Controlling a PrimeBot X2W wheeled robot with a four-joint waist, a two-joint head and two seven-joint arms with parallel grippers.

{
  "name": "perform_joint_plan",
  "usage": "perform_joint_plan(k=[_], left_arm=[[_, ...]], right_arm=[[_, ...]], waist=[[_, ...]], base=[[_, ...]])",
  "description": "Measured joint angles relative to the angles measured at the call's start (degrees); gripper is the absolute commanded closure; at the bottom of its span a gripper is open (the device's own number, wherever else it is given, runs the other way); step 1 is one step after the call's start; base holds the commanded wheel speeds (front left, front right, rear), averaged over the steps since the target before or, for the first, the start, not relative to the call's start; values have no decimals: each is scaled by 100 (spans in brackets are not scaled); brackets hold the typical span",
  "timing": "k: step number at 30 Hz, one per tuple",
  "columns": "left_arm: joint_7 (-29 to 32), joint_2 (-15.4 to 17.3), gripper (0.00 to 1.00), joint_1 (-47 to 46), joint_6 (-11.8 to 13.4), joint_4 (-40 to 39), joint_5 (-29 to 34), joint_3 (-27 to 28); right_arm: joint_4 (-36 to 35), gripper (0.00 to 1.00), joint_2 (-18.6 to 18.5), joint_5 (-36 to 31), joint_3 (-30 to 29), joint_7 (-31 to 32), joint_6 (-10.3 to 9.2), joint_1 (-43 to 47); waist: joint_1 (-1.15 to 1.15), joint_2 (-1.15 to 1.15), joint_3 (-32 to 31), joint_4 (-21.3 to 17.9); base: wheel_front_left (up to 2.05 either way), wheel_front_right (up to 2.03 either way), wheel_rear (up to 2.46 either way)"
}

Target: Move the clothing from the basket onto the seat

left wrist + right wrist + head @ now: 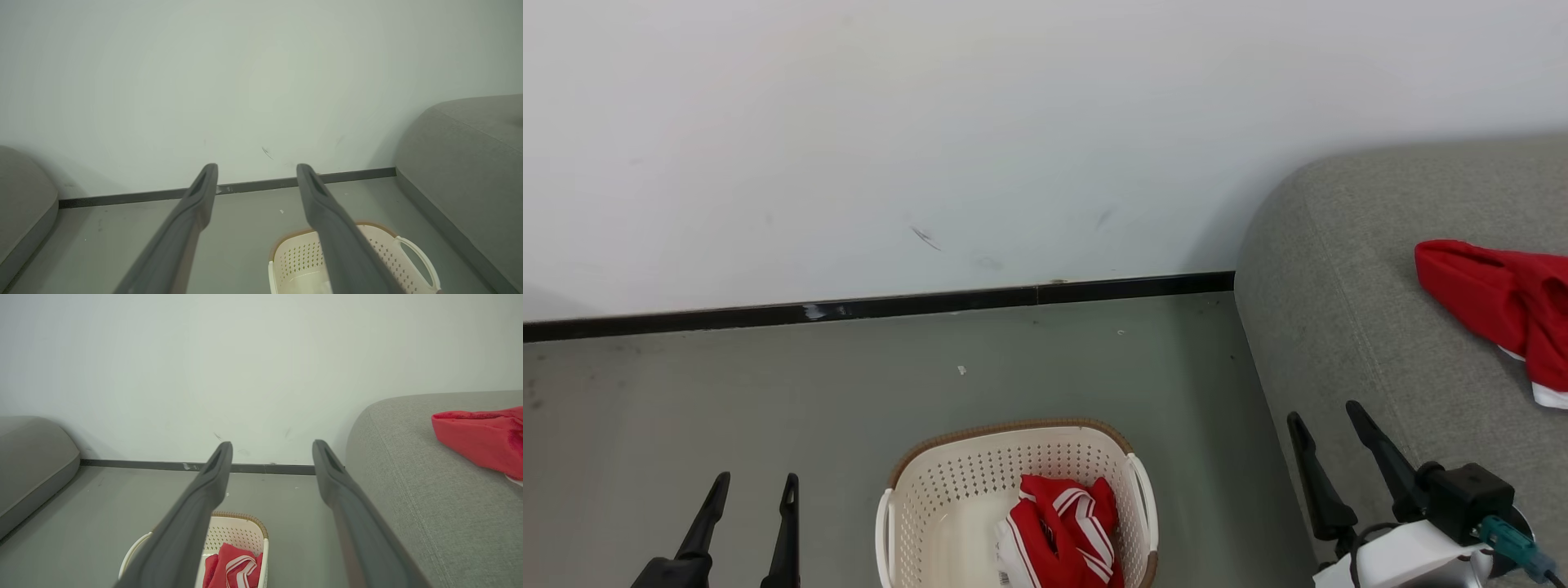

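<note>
The cream perforated basket [947,490] stands on the floor at the bottom middle of the head view, with a red garment with white stripes [1062,531] crumpled in its right half. A plain red garment [1494,298] lies on the grey seat [1339,286] at the right. My left gripper [754,490] is open over the floor left of the basket. My right gripper [1327,416] is open at the seat's left edge, right of the basket. The basket [241,535] and striped garment [233,567] show low in the right wrist view, and the basket [302,257] in the left wrist view.
A white wall with a black skirting strip [874,306] runs behind the grey floor [768,392]. Another grey cushion [32,457] sits at the left in the right wrist view.
</note>
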Motion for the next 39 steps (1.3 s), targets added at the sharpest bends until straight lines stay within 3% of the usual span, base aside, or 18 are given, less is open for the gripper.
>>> perform_joint_plan(k=[17,39], left_arm=[[219,160,0,-665,-287,226,324,-535],[520,-5,0,-1984,-664,931,778,-1244]], right_arm=[[-371,0,-43,-201,222,0,1,-287],[-1225,0,-101,-304,-517,0,1,-733]], waist=[[0,0,502,-27],[0,0,1725,-275]], base=[[0,0,0],[0,0,0]])
